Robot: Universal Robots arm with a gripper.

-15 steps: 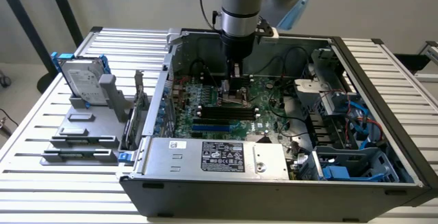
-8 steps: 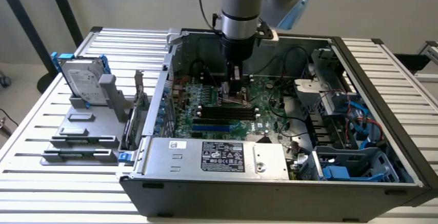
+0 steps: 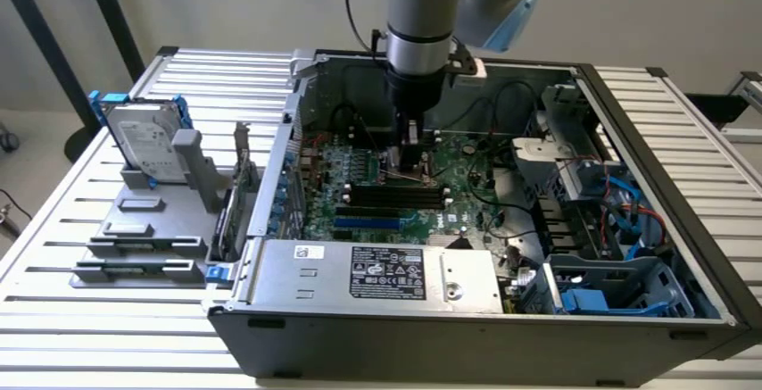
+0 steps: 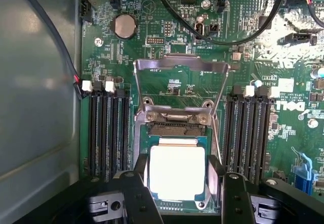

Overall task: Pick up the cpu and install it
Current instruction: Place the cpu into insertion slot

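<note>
Black end effector (image 4: 177, 164) pinches the small square silver-topped cpu (image 4: 177, 179) by two opposite edges, fingers (image 4: 140, 181) spread wide. Beneath it the socket's metal frame (image 4: 180, 64) stands flipped open, with black memory slots (image 4: 107, 133) near on both sides.

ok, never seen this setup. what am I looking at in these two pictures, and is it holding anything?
It's one robot arm with a two-finger gripper, reaching down into an open computer case that lies on a slatted table. The exterior view comes from a camera off the arm. The wrist view comes from a camera on the arm's wrist, looking past the gripper at the green circuit board. At the exterior view's left, a hard drive stands in a grey holder. In the wrist view the fingers sit against two sides of a square silver processor chip, so it looks gripped, right over its socket, whose metal frame is flipped open. I can't tell whether it's seated.
</note>
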